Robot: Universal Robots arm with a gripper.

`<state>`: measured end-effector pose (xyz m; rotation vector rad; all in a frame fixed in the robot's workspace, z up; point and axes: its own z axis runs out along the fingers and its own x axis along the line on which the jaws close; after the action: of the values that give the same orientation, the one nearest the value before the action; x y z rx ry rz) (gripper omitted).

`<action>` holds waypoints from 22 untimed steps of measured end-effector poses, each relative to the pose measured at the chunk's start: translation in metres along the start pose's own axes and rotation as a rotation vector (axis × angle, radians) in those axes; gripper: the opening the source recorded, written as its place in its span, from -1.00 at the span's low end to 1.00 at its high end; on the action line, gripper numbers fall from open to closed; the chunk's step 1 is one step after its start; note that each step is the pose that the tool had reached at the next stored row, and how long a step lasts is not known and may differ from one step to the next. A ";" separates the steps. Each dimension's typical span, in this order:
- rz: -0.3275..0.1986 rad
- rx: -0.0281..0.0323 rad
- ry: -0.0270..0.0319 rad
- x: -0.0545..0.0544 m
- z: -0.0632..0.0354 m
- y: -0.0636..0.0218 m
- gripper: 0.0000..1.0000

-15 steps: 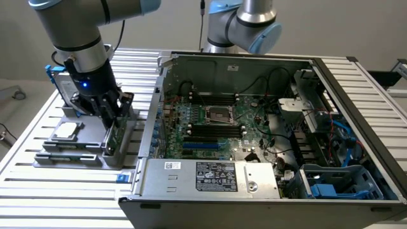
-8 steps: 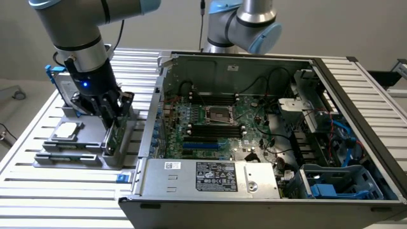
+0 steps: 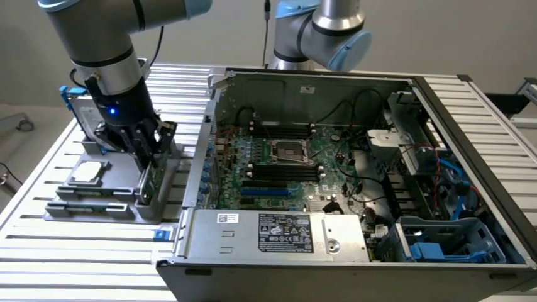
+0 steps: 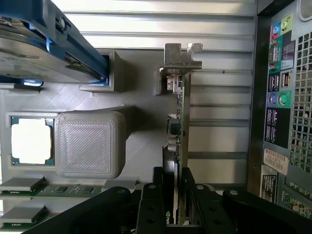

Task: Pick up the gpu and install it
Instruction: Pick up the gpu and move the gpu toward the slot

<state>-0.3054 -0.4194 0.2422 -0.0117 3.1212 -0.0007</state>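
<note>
The gpu (image 3: 152,181) stands on edge in a slot of the grey parts holder (image 3: 100,207), at the exterior view's left of the open computer case. My gripper (image 3: 148,153) reaches straight down onto the card's top edge. In the wrist view the gpu (image 4: 175,129) runs away from me as a thin edge with its silver end bracket (image 4: 181,58) at the far end. There my gripper (image 4: 173,207) has its black fingers (image 4: 152,207) either side of the card, still part open. The card still sits in the holder.
The open computer case (image 3: 470,145) lies on the slatted table with its motherboard (image 3: 281,163) exposed. The holder also carries a silver hard drive in a blue frame (image 4: 34,44), a square silver chip (image 4: 30,141) and memory sticks (image 4: 24,184). A second arm (image 3: 323,31) stands behind the case.
</note>
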 end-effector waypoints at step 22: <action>0.000 -0.0004 0.0000 -0.001 -0.0296 0.0000 -0.48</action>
<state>-0.3055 -0.4194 0.2719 -0.0116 3.1212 -0.0001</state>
